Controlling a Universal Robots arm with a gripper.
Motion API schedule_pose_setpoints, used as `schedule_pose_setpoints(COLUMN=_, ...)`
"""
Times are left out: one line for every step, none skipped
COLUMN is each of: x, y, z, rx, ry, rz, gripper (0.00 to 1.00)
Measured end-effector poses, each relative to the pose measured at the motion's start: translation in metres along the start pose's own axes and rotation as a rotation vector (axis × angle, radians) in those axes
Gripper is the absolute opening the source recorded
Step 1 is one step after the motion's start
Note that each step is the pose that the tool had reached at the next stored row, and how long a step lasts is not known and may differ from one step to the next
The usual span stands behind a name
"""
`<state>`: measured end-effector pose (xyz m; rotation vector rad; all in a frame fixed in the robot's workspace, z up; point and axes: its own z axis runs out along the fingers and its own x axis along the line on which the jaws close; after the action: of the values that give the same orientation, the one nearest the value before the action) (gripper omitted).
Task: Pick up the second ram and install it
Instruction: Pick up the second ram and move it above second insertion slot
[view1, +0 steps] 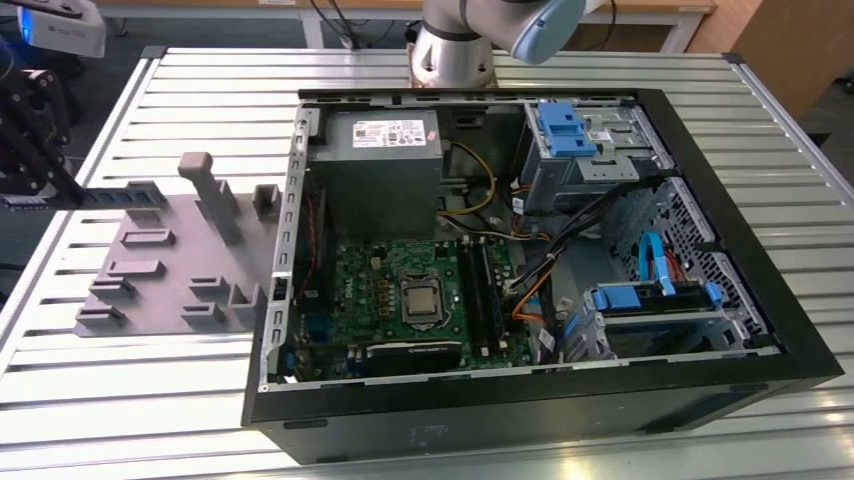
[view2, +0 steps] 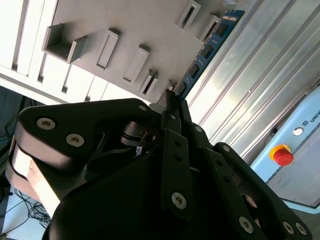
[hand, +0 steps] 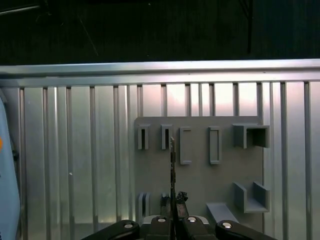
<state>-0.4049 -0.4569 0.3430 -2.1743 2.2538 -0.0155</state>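
My tool (view1: 60, 190) sits at the exterior view's left, well apart from the open computer case (view1: 534, 410), which lies on its side on the slatted metal desk (view1: 174, 90). The tool is closed near the middle of the ram (view1: 120, 196), a thin blue stick that points out flat from the fingers over the far edge of the grey holder (view1: 160, 260). I cannot tell whether the stick touches the holder.

In the second wrist view the black tool (view2: 172, 102) pinches the ram (view2: 207, 47). The stick's blue face and dark chips run away alongside the holder (view2: 125, 25) and its row of slots.

In the first wrist view the ram (hand: 172, 165) shows edge-on as a thin dark line rising from the tool (hand: 172, 212), in front of the holder (hand: 200, 185) and the desk (hand: 75, 150).

Inside the case, the green motherboard (view1: 400, 290) lies flat
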Motion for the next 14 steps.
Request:
schedule_pose_setpoints(x=0.0000, y=0.0000, z=-0.0012, rx=0.0000, ry=0.0000, rz=0.000, gripper=0.14)
schedule_pose_setpoints(x=0.0000, y=-0.0001, z=-0.0024, rx=0.0000, ry=0.0000, rz=0.000, gripper=0.14)
schedule_pose_setpoints(x=0.0000, y=-0.0001, z=-0.0037, rx=0.0000, ry=0.0000, rz=0.000, gripper=0.14)
schedule_pose_setpoints(x=0.0000, y=-0.0001, z=-0.0048, rx=0.0001, ry=0.0000, rz=0.000, gripper=0.14)
schedule_pose_setpoints(x=0.0000, y=-0.0001, z=-0.0060, rx=0.0001, ry=0.0000, rz=0.000, gripper=0.14)
schedule_pose_setpoints(x=0.0000, y=-0.0001, z=-0.0071, rx=0.0000, ry=0.0000, rz=0.000, gripper=0.14)
schedule_pose_setpoints(x=0.0000, y=-0.0001, z=-0.0083, rx=0.0000, ry=0.0000, rz=0.000, gripper=0.14)
schedule_pose_setpoints(x=0.0000, y=-0.0002, z=-0.0095, rx=0.0000, ry=0.0000, rz=0.000, gripper=0.14)
schedule_pose_setpoints(x=0.0000, y=-0.0001, z=-0.0108, rx=0.0000, ry=0.0000, rz=0.000, gripper=0.14)
schedule_pose_setpoints(x=0.0000, y=-0.0002, z=-0.0121, rx=0.0000, ry=0.0000, rz=0.000, gripper=0.14)
schedule_pose_setpoints(x=0.0000, y=-0.0002, z=-0.0134, rx=0.0001, ry=0.0000, rz=0.000, gripper=0.14)
schedule_pose_setpoints(x=0.0000, y=-0.0002, z=-0.0148, rx=0.0001, ry=-0.0001, rz=0.000, gripper=0.14)
schedule_pose_setpoints(x=0.0000, y=-0.0002, z=-0.0162, rx=0.0000, ry=0.0000, rz=0.000, gripper=0.14)
schedule_pose_setpoints(x=0.0000, y=-0.0003, z=-0.0174, rx=0.0000, ry=0.0000, rz=0.000, gripper=0.14)
